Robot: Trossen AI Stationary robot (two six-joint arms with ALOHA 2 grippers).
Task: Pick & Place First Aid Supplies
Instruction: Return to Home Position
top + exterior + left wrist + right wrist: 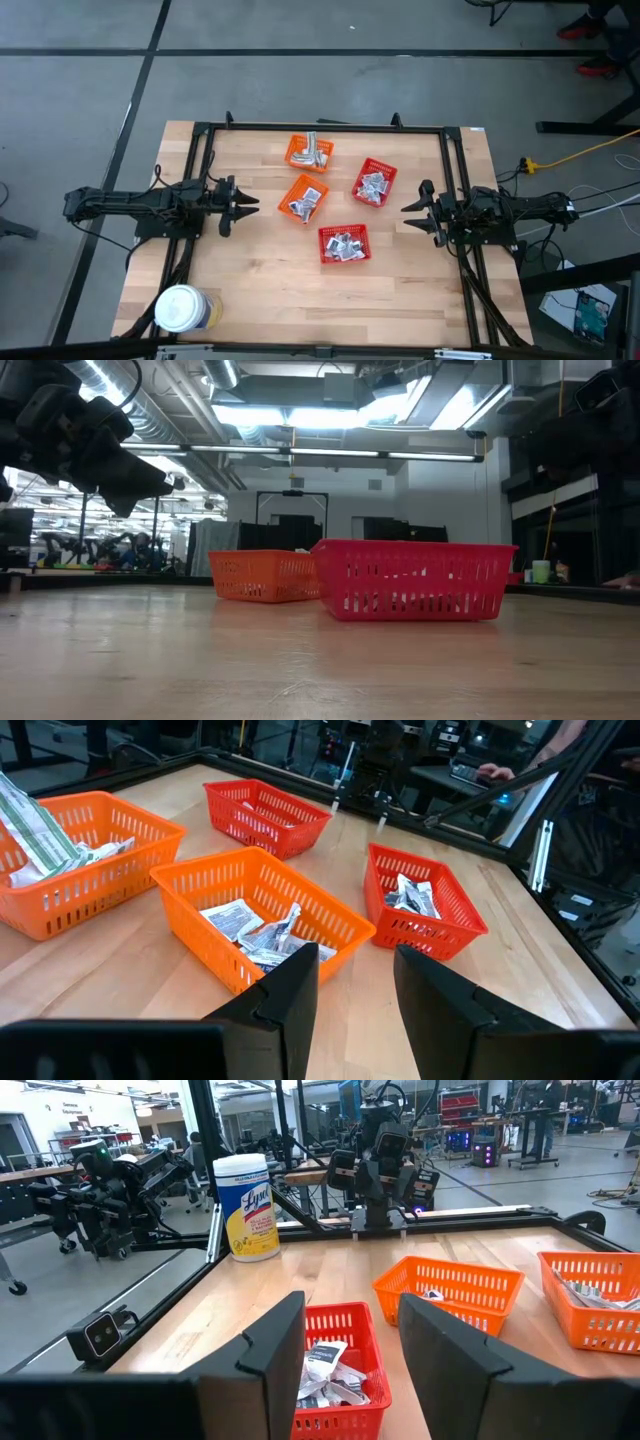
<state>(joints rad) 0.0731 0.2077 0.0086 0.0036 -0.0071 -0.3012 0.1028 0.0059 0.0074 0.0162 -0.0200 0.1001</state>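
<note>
Left gripper [250, 204] and right gripper [408, 212], both spread and empty, face each other; each arm lies level at its own side of the pale wooden table [260, 290]. Small flat silvery-white sachets [345, 246] fill the red and orange plastic mesh baskets [195, 940] between them. No sachets appear loose. Judged: homing step; next, only parking.

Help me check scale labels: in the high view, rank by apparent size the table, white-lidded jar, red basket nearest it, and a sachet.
Largest: table.
Next: jar and red basket look alike; jar's lid sits nearer the camera, so unranked.
Smallest: sachet.
</note>
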